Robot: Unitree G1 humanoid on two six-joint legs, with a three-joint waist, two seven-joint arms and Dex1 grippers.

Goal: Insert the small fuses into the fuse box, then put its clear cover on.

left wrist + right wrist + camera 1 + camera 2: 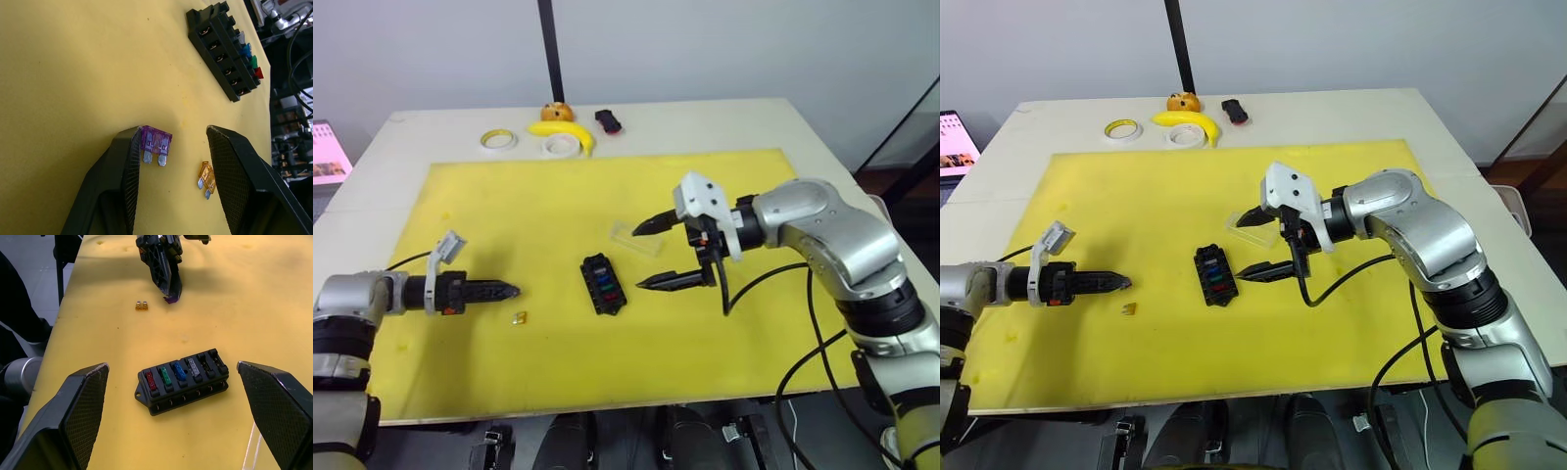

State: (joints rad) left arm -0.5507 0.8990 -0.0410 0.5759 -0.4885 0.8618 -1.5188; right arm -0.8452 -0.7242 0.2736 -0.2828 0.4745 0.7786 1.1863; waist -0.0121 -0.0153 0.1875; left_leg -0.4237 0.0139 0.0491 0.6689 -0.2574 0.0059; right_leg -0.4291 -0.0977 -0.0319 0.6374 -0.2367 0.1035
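Observation:
The black fuse box lies mid-mat with red, green, blue and grey fuses in one row; two slots at the end of that row stand bare. My right gripper hovers just right of the box, open wide. The clear cover lies on the mat behind the box, near the right gripper's upper finger. My left gripper is open low over the mat, left of the box. A purple fuse sits against the inner face of one finger. A yellow fuse lies on the mat by the other finger.
The yellow mat covers most of the white table. At the far edge are two tape rolls, a banana, an orange fruit, a black-and-red gadget and a black pole. A laptop sits far left.

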